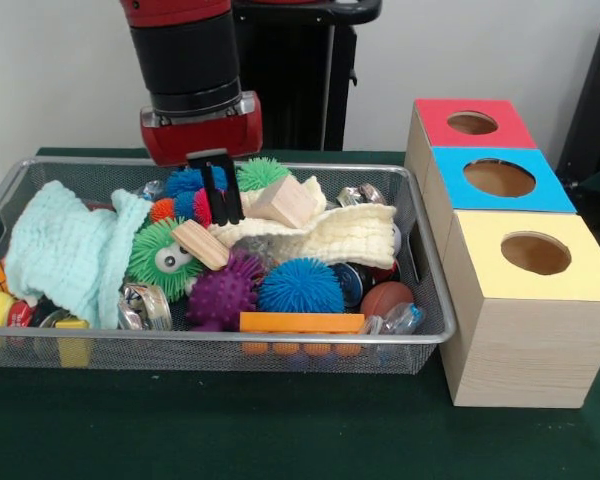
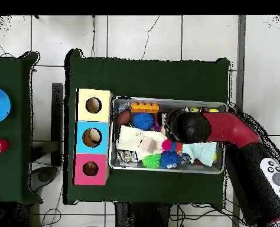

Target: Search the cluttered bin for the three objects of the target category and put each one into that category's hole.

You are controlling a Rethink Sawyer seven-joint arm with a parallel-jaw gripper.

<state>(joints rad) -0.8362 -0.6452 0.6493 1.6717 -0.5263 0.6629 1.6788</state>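
Observation:
The silver wire mesh bin [image 1: 280, 340] sits on the green table, full of clutter; it also shows in the overhead view [image 2: 166, 99]. No striped orange animal or pale yellow duck shows; the toy animals are hidden under the clutter. My gripper [image 1: 223, 218] hangs over the bin's back middle, its two black fingers [image 1: 212, 190] close together, with the tips down between a blue spiky ball [image 1: 185, 182] and a wooden block [image 1: 285, 200]. Nothing shows between them. The red-topped box [image 1: 440, 125] with its round hole [image 1: 472, 123] stands farthest back, right of the bin. In the overhead view my arm [image 2: 186, 126] covers the gripper.
Blue-topped [image 1: 499, 178] and yellow-topped [image 1: 536, 253] boxes stand in front of the red one. In the bin lie a light blue cloth [image 1: 70, 250], a cream cloth [image 1: 320, 235], a green googly-eyed ball [image 1: 165, 255], a purple spiky ball [image 1: 220, 295], an orange brick [image 1: 300, 322] and a basketball [image 1: 385, 297].

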